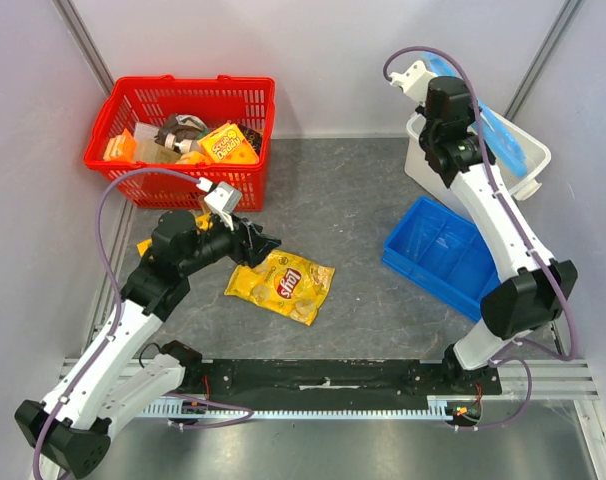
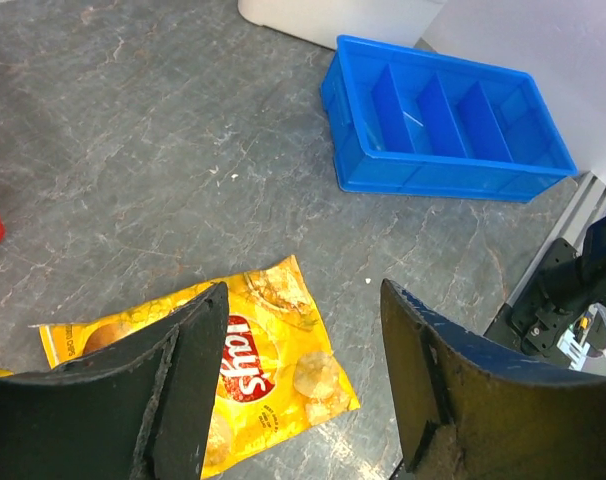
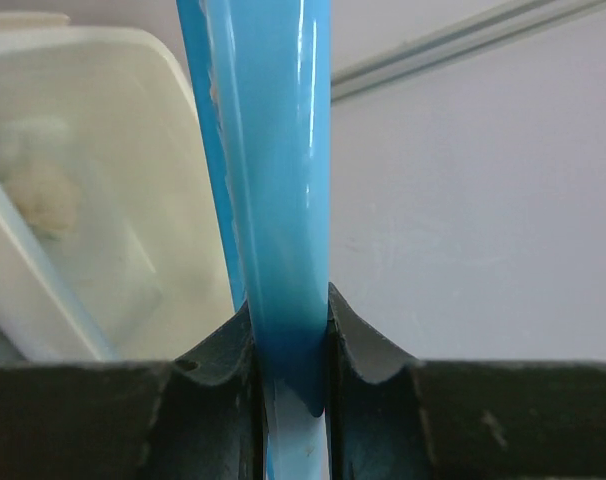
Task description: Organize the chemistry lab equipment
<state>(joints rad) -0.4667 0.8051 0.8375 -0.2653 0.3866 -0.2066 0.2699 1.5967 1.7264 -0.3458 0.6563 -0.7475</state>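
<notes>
Right gripper (image 3: pixel 291 340): fingers drawn narrow, clamped on the rim of a glossy light-blue plastic lid (image 3: pixel 273 150), which stands edge-on between them. The right arm is stretched up and forward, wrist over a white plastic tub (image 1: pixel 420 160) directly behind the blue compartmented plastic tray (image 1: pixel 438 255). Whether the lid touches the tub cannot be told.

Left gripper (image 2: pixel 303 300): fingers spread wide, holding nothing, poised over a yellow Lay's crisp bag (image 2: pixel 268 350) lying flat on the grey table (image 1: pixel 353 200), left of the tray. The left arm is bent at the elbow, wrist aimed toward the tray.

Only the overhead view fully shows the red plastic basket (image 1: pixel 163 175) of assorted items, well left of the tray. Only the left wrist view shows the tray's dividers clearly.
</notes>
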